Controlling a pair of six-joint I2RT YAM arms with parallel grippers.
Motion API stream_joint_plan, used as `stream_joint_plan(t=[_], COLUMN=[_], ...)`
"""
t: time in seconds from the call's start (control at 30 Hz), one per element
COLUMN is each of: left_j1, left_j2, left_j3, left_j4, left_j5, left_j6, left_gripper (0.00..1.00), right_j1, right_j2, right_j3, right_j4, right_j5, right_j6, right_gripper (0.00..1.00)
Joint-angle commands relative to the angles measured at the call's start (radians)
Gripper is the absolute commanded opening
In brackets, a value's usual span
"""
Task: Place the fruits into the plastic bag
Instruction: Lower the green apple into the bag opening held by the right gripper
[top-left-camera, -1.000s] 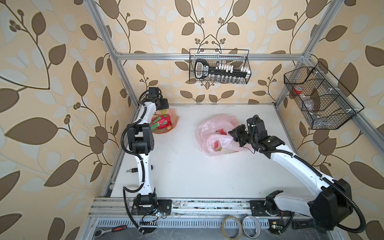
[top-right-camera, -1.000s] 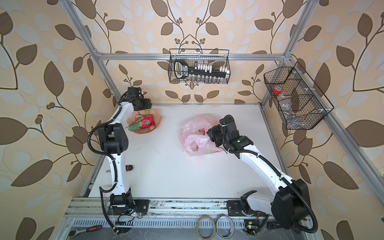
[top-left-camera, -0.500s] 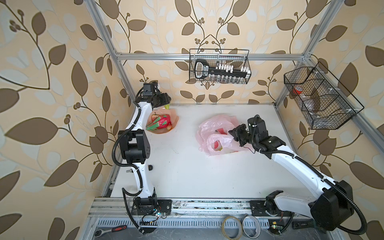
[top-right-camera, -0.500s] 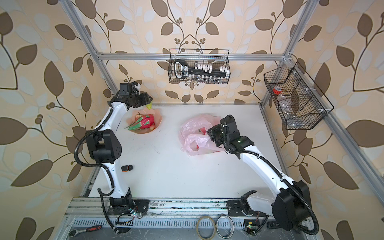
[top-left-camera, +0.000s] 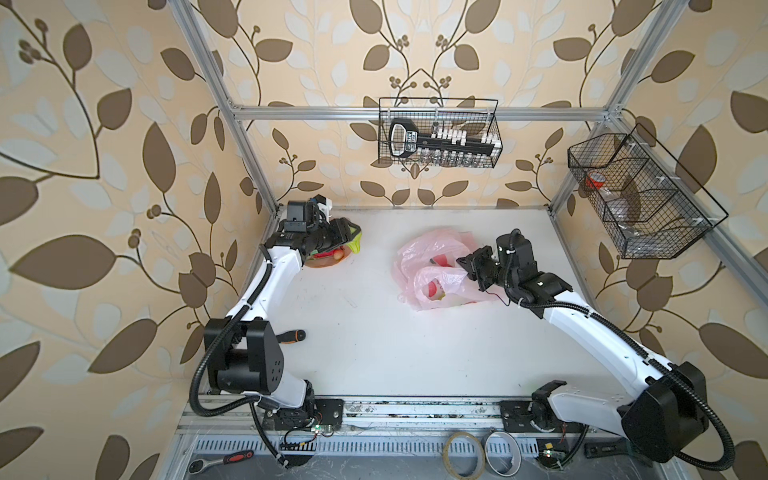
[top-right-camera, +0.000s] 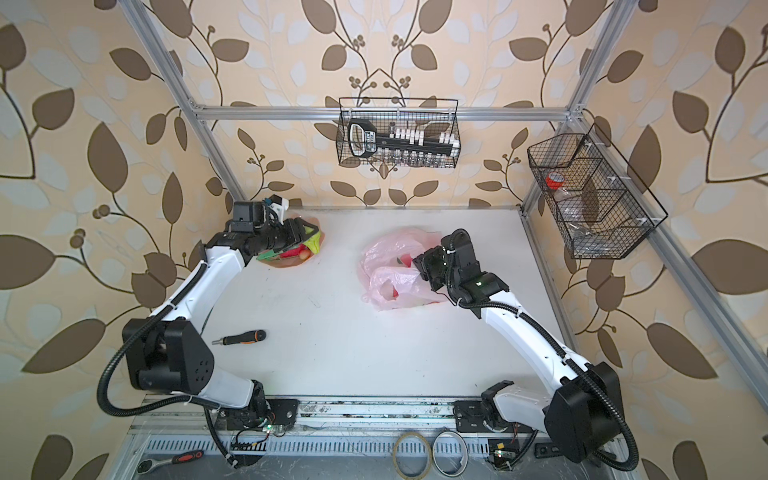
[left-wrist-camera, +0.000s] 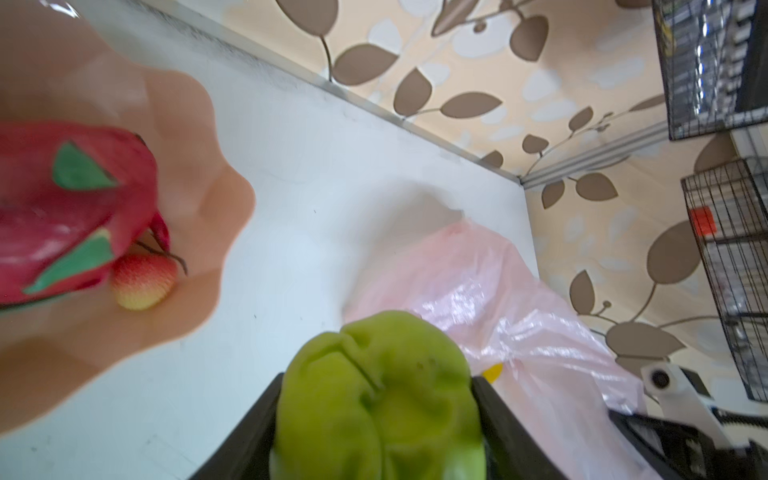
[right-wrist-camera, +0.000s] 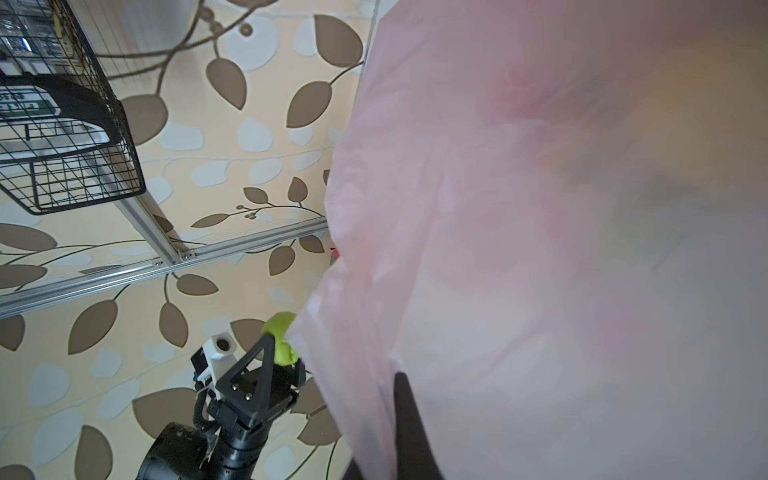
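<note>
Plastic bag (top-left-camera: 419, 253) well apart from dish (left-wrist-camera: 208, 187) rim

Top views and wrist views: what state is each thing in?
left tool: shut on the green fruit
green fruit: gripped, lifted clear
right tool: shut on the plastic bag
plastic bag: slumped on the table, edge pinched
dragon fruit: lying in the dish
small red fruit: in the dish, touching dragon fruit
screwdriver: lying flat

The bag (left-wrist-camera: 519, 316) is thin, glossy, crinkled plastic; the green fruit (left-wrist-camera: 378, 399) looks matt and lumpy; the desk (top-left-camera: 395, 332) is smooth, matt.
</note>
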Motion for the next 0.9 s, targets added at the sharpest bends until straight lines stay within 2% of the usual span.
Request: stream_joint_plan(t=[0.0, 0.2, 0.43, 0.63, 0.87], left_j1=[-0.033, -0.114, -0.216, -0.287, -0.317], left_j2=[-0.118, -0.255, -0.345, -0.32, -0.241], left_j3=[-0.086, -0.233, -0.367, -0.402, -0.408], left_j4=[0.005, -0.017, 0.061, 0.137, 0.211], left_j5=[0.034, 0.024, 0.014, 0.012, 0.021], left_j6=[-0.026, -0.085, -0.215, -0.266, -0.269], left_gripper=[0.46, 0.46, 0.46, 0.45, 0.45], right_j1=[0.011, 0.032, 0.054, 0.066, 0.078], right_j2=[-0.015, -0.018, -0.029, -0.036, -0.033], right_j3=[-0.017, -0.024, -0.037, -0.049, -0.049], right_j4=[0.017, 0.022, 0.026, 0.029, 0.042], right_j5=[0.002, 0.003, 0.007, 0.009, 0.015], right_j6=[0.025, 0.026, 0.027, 0.032, 0.038], right_gripper=[0.0, 0.0, 0.0, 0.0, 0.0])
